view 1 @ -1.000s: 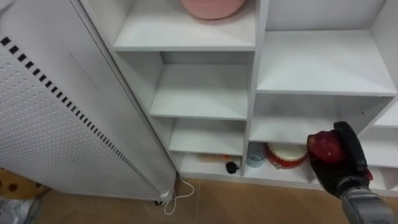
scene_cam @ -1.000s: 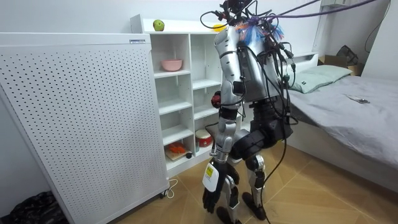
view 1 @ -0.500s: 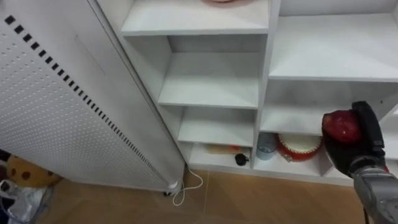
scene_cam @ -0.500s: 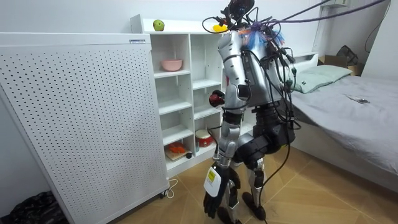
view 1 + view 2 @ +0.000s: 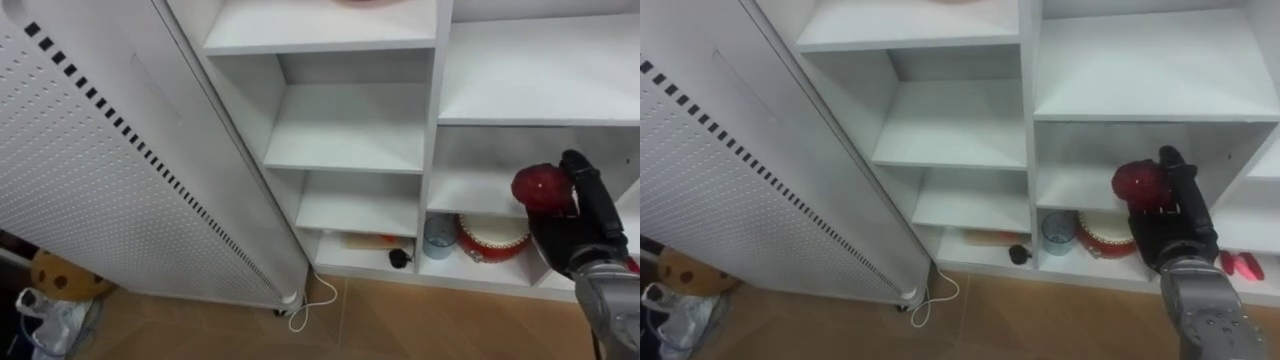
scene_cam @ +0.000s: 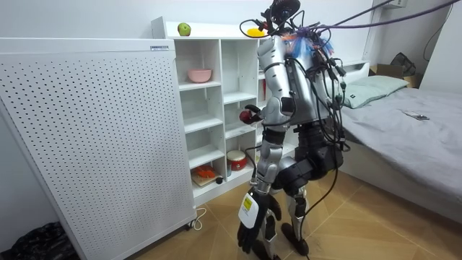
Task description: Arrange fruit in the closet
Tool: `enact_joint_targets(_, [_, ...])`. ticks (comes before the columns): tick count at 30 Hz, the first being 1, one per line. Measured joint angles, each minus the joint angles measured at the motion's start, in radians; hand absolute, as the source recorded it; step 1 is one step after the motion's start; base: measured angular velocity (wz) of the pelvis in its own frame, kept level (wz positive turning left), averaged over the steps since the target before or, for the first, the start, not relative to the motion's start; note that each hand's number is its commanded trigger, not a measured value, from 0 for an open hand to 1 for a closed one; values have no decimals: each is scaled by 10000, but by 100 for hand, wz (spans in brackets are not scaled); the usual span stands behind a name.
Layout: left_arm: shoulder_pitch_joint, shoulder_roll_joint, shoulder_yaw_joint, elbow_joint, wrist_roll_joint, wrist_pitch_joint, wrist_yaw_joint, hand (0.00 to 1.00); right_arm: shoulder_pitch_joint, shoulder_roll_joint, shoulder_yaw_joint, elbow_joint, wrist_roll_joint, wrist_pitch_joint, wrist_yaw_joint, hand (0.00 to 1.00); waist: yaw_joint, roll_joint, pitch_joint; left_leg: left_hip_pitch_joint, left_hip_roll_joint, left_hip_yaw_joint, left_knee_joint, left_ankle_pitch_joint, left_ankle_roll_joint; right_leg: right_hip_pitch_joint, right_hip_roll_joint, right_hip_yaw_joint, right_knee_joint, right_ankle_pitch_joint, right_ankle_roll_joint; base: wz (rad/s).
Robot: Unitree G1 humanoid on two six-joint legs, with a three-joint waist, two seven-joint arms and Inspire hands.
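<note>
Left eye view: the right hand (image 5: 578,238) comes up from the lower right, fingers upward and curled round a red fruit (image 5: 543,189). The fruit rests on no shelf; it is held before the right-hand column of the closet (image 5: 345,140), level with the board above the bottom compartment. On the bottom shelf beneath it are a red-and-white round tin (image 5: 492,238), a blue-grey cup (image 5: 437,236) and a small black object (image 5: 399,258). A perforated white panel (image 5: 90,170) stands at the left, with a white cord (image 5: 315,298) looped on the floor at its foot. Right eye view: same grip, plus a red item (image 5: 1238,265) in the bottom compartment just right of the hand. Room view: the robot stands upright facing the closet, right forearm raised to mid-shelf height. The left hand (image 6: 258,222) hangs low by the knee; open or closed, cannot tell. A pink bowl (image 6: 200,75) sits on an upper shelf, with a green fruit (image 6: 184,29) and something yellow (image 6: 253,32) on top. A small label (image 6: 160,48) sits on the panel's top edge, its print too small to read.
</note>
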State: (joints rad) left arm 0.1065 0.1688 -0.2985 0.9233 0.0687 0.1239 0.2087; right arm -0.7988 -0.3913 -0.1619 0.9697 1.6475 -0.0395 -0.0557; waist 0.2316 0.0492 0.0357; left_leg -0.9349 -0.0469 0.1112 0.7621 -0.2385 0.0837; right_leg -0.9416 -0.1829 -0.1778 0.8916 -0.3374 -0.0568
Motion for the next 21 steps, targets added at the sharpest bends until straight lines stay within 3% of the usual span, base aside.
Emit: enact_joint_targets(21, [133, 2, -20, 1, -5, 0, -61, 0, 1, 0, -183, -13, 418, -303, -5, 0, -52, 146, -47, 58, 4, 107, 137, -27, 28, 31, -99, -11, 191, -96, -9, 0])
